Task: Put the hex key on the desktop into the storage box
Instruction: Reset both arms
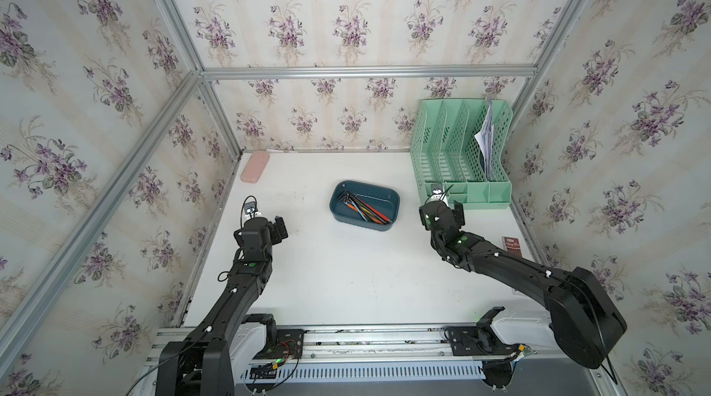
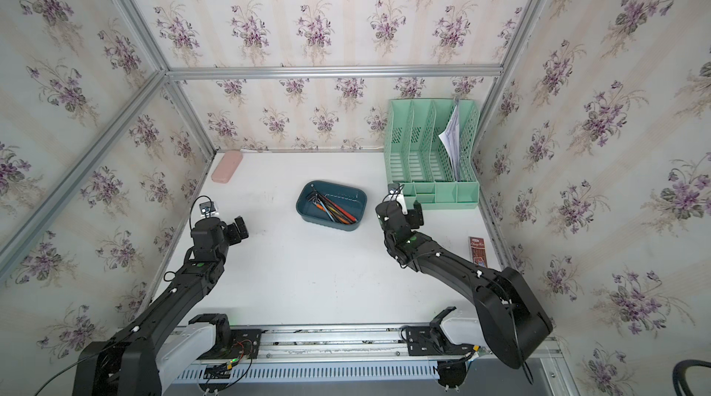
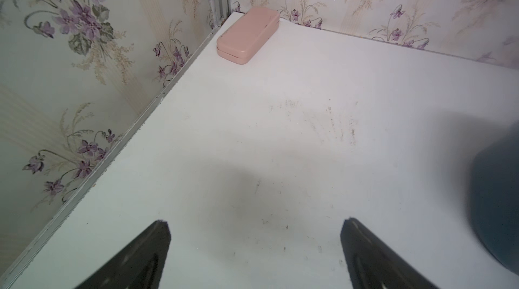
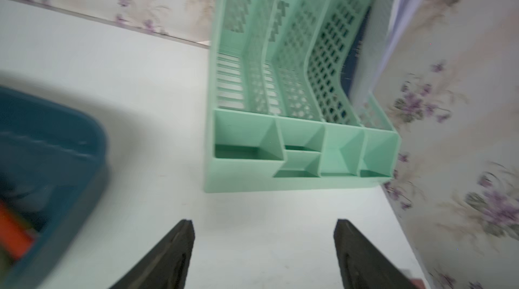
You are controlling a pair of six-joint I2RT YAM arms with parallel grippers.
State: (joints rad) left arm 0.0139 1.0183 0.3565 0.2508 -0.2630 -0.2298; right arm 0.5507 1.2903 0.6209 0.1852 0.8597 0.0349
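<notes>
Since no hex key is to be seen on the bare desktop (image 1: 346,278) in both top views, the task is judged to be done or nearly so: a dark hex key (image 1: 345,197), bent in an L and bunched with others like it, is found inside the storage box (image 1: 356,224) at its left end, beside longer orange and blue tools laid slantwise. Such a key is judged to be stiff, smooth steel, thin and light, lying flat and therefore hard to pinch; were it to be lifted again, it would best be taken across the long arm near the bend, where slipping and twisting are least likely. The left gripper (image 3: 254,225) is shown wide apart and empty above the desktop, well left of the box; the right gripper (image 4: 264,225) is likewise spread wide with nothing between its fingers, and is placed right of the box, at the front left part of the green file rack (image 1: 461,159). The box's contents are shown whole only from above; in the right wrist view only a blurred corner and an orange streak are given. The closed seam of the pink case (image 3: 247,34) is made plain only in the left wrist view.
</notes>
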